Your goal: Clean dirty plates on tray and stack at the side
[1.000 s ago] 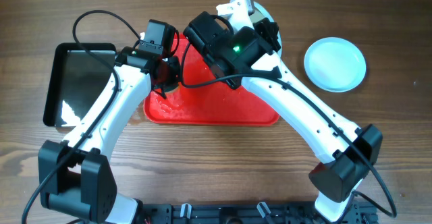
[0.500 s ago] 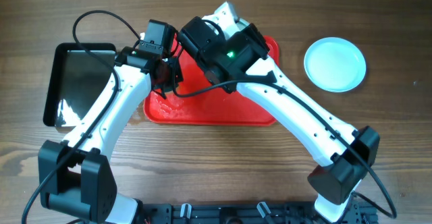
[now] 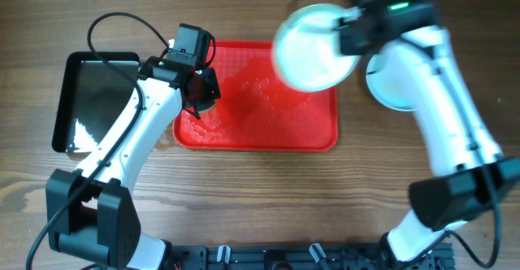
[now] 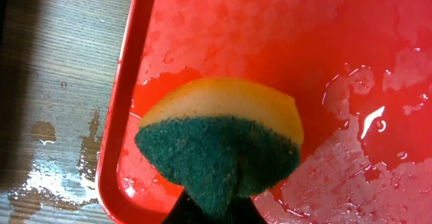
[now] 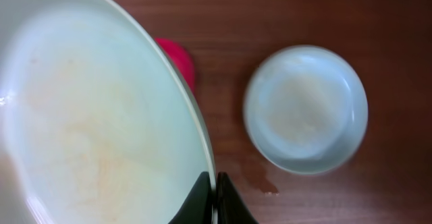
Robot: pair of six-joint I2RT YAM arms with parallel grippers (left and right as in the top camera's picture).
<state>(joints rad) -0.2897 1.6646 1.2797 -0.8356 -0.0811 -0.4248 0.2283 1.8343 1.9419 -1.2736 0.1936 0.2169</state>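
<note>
Already held up off the tray [image 3: 268, 132] in the earlier frame, one plate [image 3: 313, 46] has been swung to the right by the right gripper [image 5: 214, 197], and its jaws are clamped on the plate's rim. A faint orange smear is seen on this plate. To that gripper's right, a second plate [image 5: 305, 109] lies on the table [image 3: 244, 189], apart from the tray. The left gripper [image 4: 216, 214] is closed on a sponge [image 4: 223, 143], which is held just ahead of it over the tray's wet left end, near the rim.
</note>
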